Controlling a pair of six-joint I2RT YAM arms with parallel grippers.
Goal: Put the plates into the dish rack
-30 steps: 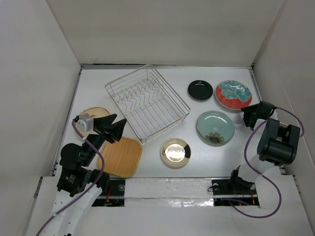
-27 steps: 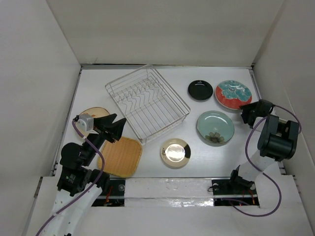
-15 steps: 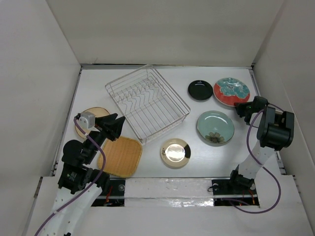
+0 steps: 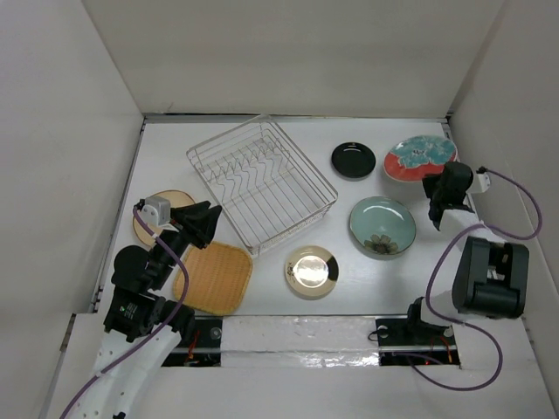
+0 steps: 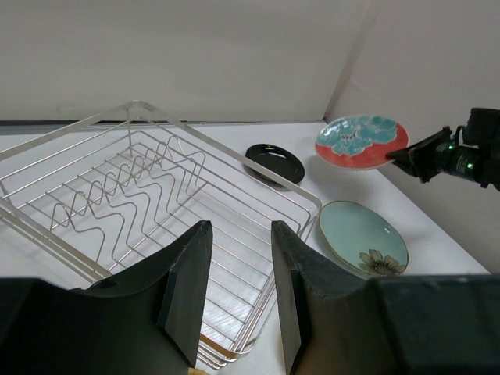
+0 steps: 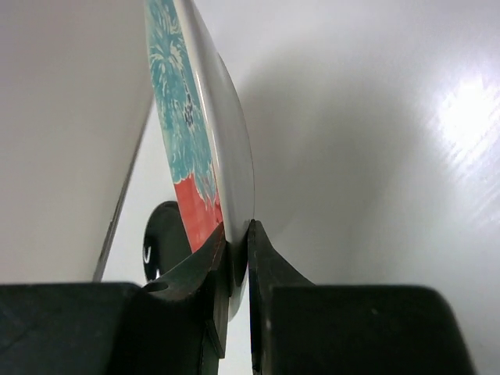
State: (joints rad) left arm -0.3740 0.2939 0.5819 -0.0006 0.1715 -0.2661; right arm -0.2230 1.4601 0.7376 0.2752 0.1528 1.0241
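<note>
The silver wire dish rack (image 4: 260, 182) (image 5: 156, 187) stands at the back centre with nothing in it. My right gripper (image 4: 436, 182) (image 6: 238, 234) is shut on the rim of the teal-and-red plate (image 4: 419, 157) (image 5: 359, 141) (image 6: 199, 156), which hangs tilted above the table at the back right. My left gripper (image 4: 210, 220) (image 5: 238, 234) is open and holds nothing, hovering by the rack's near-left corner. Lying flat are the black plate (image 4: 353, 161), the pale green flower plate (image 4: 382, 225), the cream dark-rimmed plate (image 4: 311, 271), the orange woven plate (image 4: 212, 278) and the wooden plate (image 4: 166, 201).
White walls close in the table on the left, back and right. The right wall runs close beside the lifted plate. The orange and wooden plates lie under and beside my left arm, near the rack's left side.
My right gripper has shut on the teal-and-red plate's rim and raised it off the table, tilted. My left gripper's jaws have narrowed somewhat and stayed near the rack.
</note>
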